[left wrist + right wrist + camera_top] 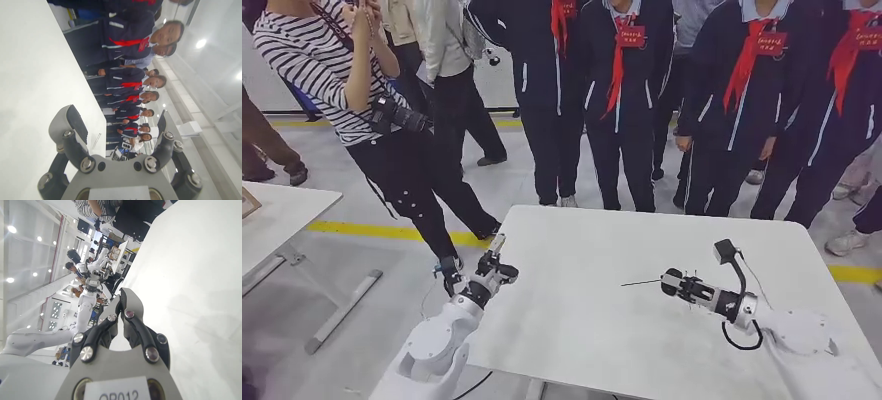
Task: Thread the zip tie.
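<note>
Black thin plastic zip tie: in the top view it pokes out roughly level from the right gripper, over the middle of the white flat table, free end aimed toward the left arm. Right's fingers are pinched together on one end of it. Can't tell if the strip touches the tabletop. Left gripper sits at the table's left edge, well apart from the tie, carrying nothing.

Handling, my read: near weightless, springy and slick. The free end is whippy, so expect wobble. Take it close to the tip for threading, with the flat faces between the pads, or it twists or slides out.

Left wrist view: left gripper is spread wide and empty. What is probably the zip tie shows as a hairline far across the table, just beside one pad. A second line next to it may be shadow, but it's too thin to call.

Right wrist view: right gripper is closed tight, pads touching. The clamp point is buried between them. Head end vs tail end isn't readable, nor whether any loop is started.
</note>
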Controlling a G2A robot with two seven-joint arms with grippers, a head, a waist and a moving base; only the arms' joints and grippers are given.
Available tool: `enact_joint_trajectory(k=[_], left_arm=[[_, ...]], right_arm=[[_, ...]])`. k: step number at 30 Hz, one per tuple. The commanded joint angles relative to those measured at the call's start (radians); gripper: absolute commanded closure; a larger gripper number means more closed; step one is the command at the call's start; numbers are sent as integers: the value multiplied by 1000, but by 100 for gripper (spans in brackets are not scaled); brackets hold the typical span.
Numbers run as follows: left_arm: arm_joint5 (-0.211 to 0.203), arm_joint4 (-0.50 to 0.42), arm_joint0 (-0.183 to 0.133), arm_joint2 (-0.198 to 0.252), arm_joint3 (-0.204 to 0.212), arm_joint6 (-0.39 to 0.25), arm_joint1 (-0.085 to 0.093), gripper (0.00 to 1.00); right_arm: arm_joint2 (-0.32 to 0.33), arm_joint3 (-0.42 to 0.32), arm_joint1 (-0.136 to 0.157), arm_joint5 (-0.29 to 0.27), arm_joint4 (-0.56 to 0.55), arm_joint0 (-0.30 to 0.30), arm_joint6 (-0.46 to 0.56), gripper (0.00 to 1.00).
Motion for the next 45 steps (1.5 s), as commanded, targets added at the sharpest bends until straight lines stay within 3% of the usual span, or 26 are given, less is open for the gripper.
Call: enact_joint_trajectory(k=[1, 5, 7, 19, 21, 25, 30, 33, 45], left_arm=[[35, 33, 19, 2, -32, -66, 5, 0], [90, 89, 33, 20, -70, -143, 11, 0], [111, 94, 24, 35, -75, -137, 10, 0], [120, 74, 19, 42, -71, -138, 9, 0], [165, 14, 11, 36, -86, -195, 10, 0], [254, -36, 8, 31, -131, -247, 13, 0], [258, -67, 3, 84, -130, -248, 20, 0], [258, -87, -21, 130, -118, -176, 22, 0], [258, -91, -25, 134, -116, -169, 22, 0]], right_arm=[[-9, -28, -3, 2, -46, -3, -40, 100], [-40, -70, -8, 2, -212, -10, -142, 100], [-55, -74, -10, 2, -238, -12, -159, 100], [-52, -76, -9, 3, -269, -15, -184, 100], [-55, -103, -8, 2, -334, -20, -225, 100], [-82, -150, -6, 2, -450, -22, -288, 100], [-129, -207, 7, 2, -595, -15, -338, 100], [-144, -216, 14, 2, -589, -17, -358, 100], [-144, -216, 14, 2, -589, -17, -358, 100]])
